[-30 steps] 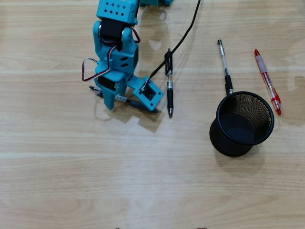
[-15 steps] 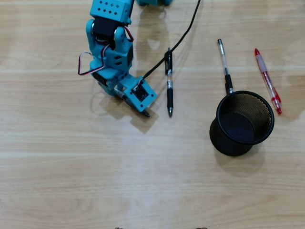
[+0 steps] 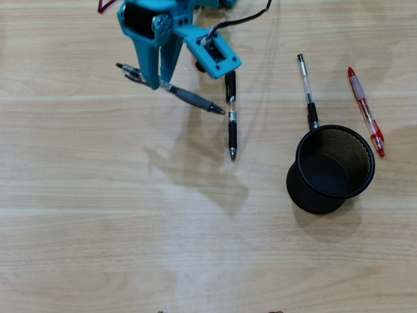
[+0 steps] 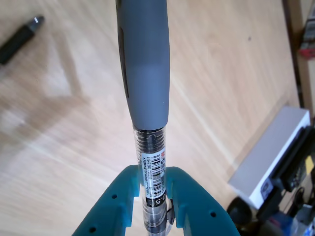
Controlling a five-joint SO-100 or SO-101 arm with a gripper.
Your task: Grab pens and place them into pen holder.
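Note:
My teal gripper (image 3: 158, 81) is shut on a grey-grip pen (image 3: 189, 98) and holds it above the table at the upper left in the overhead view, tip pointing right and down. In the wrist view the two teal fingers (image 4: 182, 196) clamp the pen's clear barrel (image 4: 152, 167), the grey grip (image 4: 145, 64) running up the frame. A black pen (image 3: 231, 120) lies on the table just right of the held pen. A clear pen (image 3: 307, 91) lies with its tip at the rim of the black mesh pen holder (image 3: 366, 145). A red pen (image 3: 366, 111) lies right of the holder.
The wooden table (image 3: 130, 228) runs wide in front of the arm. In the wrist view, a white box (image 4: 275, 157) and dark clutter lie past the table edge at lower right, and a black pen tip (image 4: 19, 37) shows at upper left.

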